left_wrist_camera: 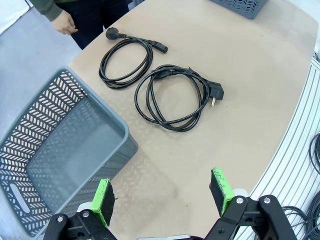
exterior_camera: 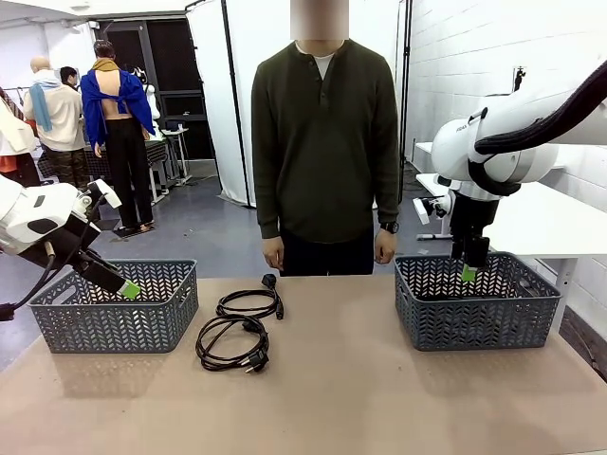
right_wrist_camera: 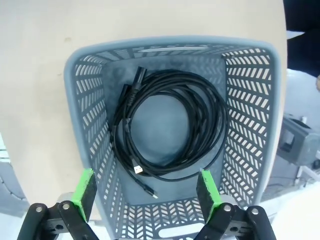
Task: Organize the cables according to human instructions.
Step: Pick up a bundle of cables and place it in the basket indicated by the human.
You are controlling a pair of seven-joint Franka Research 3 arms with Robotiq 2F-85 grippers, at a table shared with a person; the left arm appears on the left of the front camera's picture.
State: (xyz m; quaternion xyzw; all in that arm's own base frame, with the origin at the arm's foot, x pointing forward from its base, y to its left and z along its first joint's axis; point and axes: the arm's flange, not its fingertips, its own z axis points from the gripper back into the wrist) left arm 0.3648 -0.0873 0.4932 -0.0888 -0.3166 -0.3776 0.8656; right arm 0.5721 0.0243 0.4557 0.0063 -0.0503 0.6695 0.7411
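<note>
Two coiled black cables lie on the table between the baskets, one farther (exterior_camera: 248, 293) (left_wrist_camera: 111, 33) and one nearer (exterior_camera: 254, 360) (left_wrist_camera: 216, 92). A third coil (right_wrist_camera: 175, 77) rests on the floor of the right grey basket (exterior_camera: 474, 313) (right_wrist_camera: 175, 42). Directly above that coil hangs my right gripper (exterior_camera: 468, 273) (right_wrist_camera: 145, 182), open and holding nothing. My left gripper (exterior_camera: 128, 289) (left_wrist_camera: 161, 187) is open and bare over the near rim of the left grey basket (exterior_camera: 114, 318) (left_wrist_camera: 100, 107), whose visible floor has nothing on it. The human (exterior_camera: 324, 142) stands at the far side, hands down.
The tan table (exterior_camera: 332, 398) has free room in front and between the baskets. In the left wrist view its curved edge (left_wrist_camera: 295, 125) runs down the right, with loose black wires (left_wrist_camera: 312, 155) beyond it. White tables (exterior_camera: 560, 223) stand behind the right basket.
</note>
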